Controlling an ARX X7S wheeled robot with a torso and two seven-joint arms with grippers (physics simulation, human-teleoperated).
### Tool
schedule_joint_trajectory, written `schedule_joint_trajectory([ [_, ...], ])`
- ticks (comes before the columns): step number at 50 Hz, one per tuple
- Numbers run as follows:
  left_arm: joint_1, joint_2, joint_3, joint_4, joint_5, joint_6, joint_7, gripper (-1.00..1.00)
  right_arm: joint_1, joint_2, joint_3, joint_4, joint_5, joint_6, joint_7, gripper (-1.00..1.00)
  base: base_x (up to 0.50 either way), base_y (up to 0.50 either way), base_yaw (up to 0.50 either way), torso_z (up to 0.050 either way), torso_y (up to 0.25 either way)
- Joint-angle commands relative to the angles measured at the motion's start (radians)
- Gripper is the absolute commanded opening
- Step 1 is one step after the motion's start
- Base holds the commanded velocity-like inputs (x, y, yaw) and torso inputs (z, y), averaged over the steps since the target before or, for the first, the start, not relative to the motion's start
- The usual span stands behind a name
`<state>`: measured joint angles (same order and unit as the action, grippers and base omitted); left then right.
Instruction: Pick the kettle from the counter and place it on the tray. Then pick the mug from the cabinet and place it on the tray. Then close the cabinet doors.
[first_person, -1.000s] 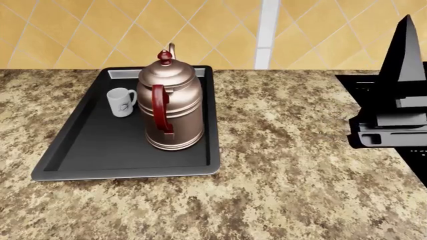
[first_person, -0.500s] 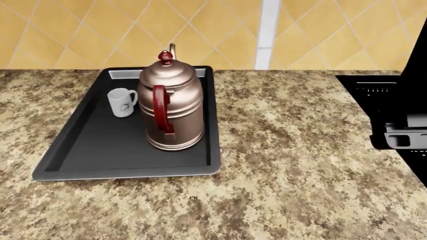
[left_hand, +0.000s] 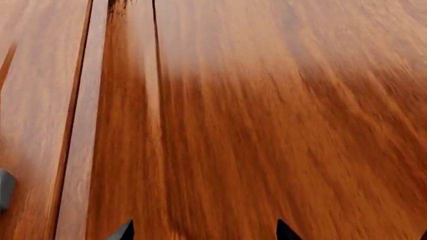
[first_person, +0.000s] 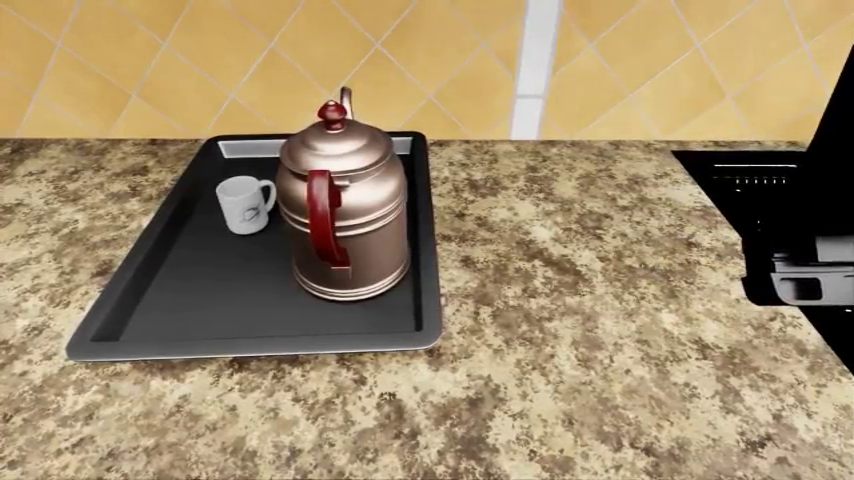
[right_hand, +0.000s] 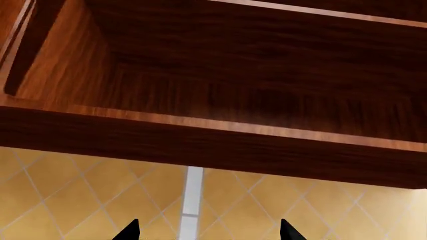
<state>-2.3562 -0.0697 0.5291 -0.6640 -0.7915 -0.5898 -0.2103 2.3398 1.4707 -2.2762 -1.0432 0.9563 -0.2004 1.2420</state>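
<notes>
Ribbed copper kettle (first_person: 348, 222) and small white mug (first_person: 244, 205) stood on the flat grey tray (first_person: 187, 310) atop speckled granite table (first_person: 587, 380); both grippers' tips apart.

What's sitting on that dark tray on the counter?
The tray carries a tall copper kettle with a red handle, and beside it a small white mug. The kettle hides part of the tray's far rim. Whether either holds liquid cannot be seen.

Left gripper (left_hand: 203, 235): fingertips spread apart. Right gripper (right_hand: 207, 232): fingertips likewise spread, nothing between. Right arm (first_person: 807, 250) at head view's right edge.
</notes>
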Motion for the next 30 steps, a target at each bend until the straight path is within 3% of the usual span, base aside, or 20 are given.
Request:
schedule_joint_trajectory([
  [1, 0.0, 0.07, 0.242, -0.051, -0.394, -0.063, 0.092, 1.0, 0.014, 0.008, -0.021, -0.004, -0.007, -0.003, -0.001, 1.0, 0.0, 0.0, 0.0, 0.0, 0.0],
  [13, 0.0, 0.07, 0.347, -0.065, -0.441, -0.05, 0.101, 1.0, 0.014, 0.009, -0.052, -0.004, -0.032, -0.014, 0.008, 1.0, 0.0, 0.0, 0.0, 0.0, 0.0],
  [30, 0.0, 0.07, 0.569, -0.17, -0.363, -0.076, 0.12, 1.0, 0.014, -0.003, -0.095, -0.004, -0.057, -0.029, 0.032, 1.0, 0.0, 0.0, 0.0, 0.0, 0.0],
])
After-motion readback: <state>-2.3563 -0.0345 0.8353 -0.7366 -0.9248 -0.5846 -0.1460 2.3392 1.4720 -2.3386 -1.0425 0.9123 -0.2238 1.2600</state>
